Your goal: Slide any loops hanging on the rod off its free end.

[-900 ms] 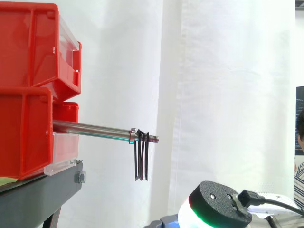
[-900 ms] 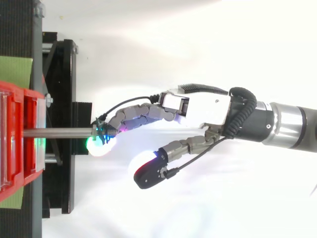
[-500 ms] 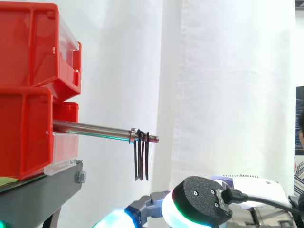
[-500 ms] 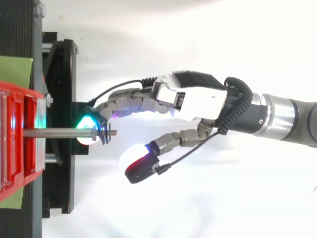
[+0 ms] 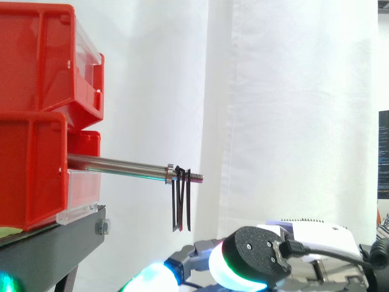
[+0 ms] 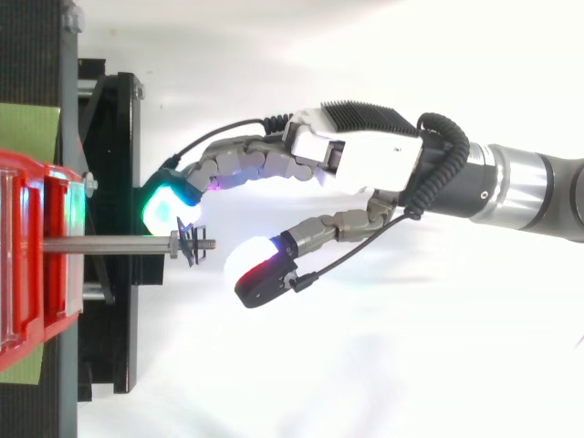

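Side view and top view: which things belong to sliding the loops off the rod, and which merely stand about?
Belong to the job: thin black loops hanging by the free end; round steel rod; robot hand, open.
Standing about: stacked red plastic bins; black metal stand; white curtain.

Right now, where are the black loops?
In the side view, the black loops hang at the threaded free end of the rod, right of the red bins, higher than the hand.

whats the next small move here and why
Probably lift the hand so a finger comes against the loops from the bin side. They hang at the free end of the rod, untouched; the hand sits lower, open, beside it.
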### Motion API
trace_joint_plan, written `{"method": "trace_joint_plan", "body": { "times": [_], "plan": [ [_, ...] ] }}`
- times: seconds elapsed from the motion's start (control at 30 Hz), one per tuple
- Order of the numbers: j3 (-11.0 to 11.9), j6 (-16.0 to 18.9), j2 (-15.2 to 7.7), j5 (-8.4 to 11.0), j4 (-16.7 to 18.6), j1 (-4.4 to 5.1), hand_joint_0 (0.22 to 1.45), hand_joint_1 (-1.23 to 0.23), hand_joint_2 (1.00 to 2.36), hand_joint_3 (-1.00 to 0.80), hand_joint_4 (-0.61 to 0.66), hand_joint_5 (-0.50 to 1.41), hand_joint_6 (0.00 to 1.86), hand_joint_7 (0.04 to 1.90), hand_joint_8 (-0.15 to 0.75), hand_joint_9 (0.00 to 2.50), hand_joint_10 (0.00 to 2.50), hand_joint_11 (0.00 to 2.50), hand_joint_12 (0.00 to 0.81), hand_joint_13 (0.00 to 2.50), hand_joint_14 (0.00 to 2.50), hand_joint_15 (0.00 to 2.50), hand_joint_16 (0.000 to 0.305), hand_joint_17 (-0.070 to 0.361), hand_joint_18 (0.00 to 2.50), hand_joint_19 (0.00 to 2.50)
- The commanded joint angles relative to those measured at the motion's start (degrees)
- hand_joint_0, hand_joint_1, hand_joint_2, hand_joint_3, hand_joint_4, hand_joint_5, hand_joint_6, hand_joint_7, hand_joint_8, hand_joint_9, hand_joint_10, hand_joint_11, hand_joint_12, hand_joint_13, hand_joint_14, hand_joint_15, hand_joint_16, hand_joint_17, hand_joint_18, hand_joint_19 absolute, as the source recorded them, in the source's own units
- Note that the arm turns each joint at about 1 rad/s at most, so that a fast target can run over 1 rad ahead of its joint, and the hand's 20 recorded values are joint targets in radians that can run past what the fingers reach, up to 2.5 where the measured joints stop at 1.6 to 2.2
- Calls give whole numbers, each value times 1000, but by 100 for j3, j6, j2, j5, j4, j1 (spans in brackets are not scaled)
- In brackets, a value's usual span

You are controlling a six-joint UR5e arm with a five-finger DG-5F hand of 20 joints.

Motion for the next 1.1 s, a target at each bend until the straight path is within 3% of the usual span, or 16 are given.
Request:
{"method": "trace_joint_plan", "body": {
  "times": [0.0,0.07,0.23,0.67,0.87,1.07],
  "plan": [
    [153,-23,0,-176,-39,-70,576,-565,1002,-473,334,-171,502,724,292,622,0,0,308,562,0,0,35,78,431,28],
    [250,-31,0,-291,-126,-88,576,-562,1002,-474,336,-168,502,731,292,622,0,0,309,562,0,0,35,79,433,33],
    [312,-49,0,-343,-258,-140,575,-555,1002,-472,345,-161,502,749,294,624,0,0,313,563,0,0,36,80,438,44],
    [356,-49,9,-554,-179,-202,576,-544,1002,-469,363,-141,502,821,294,627,0,0,317,567,0,0,37,83,452,58],
    [435,-31,9,-783,-179,-263,579,-551,1003,-462,365,-128,503,902,293,626,0,0,319,567,0,0,37,83,455,68],
    [452,-31,9,-818,-179,-290,595,-570,1006,-431,355,-121,503,970,294,628,0,0,318,570,0,0,37,83,459,69]
  ]
}}
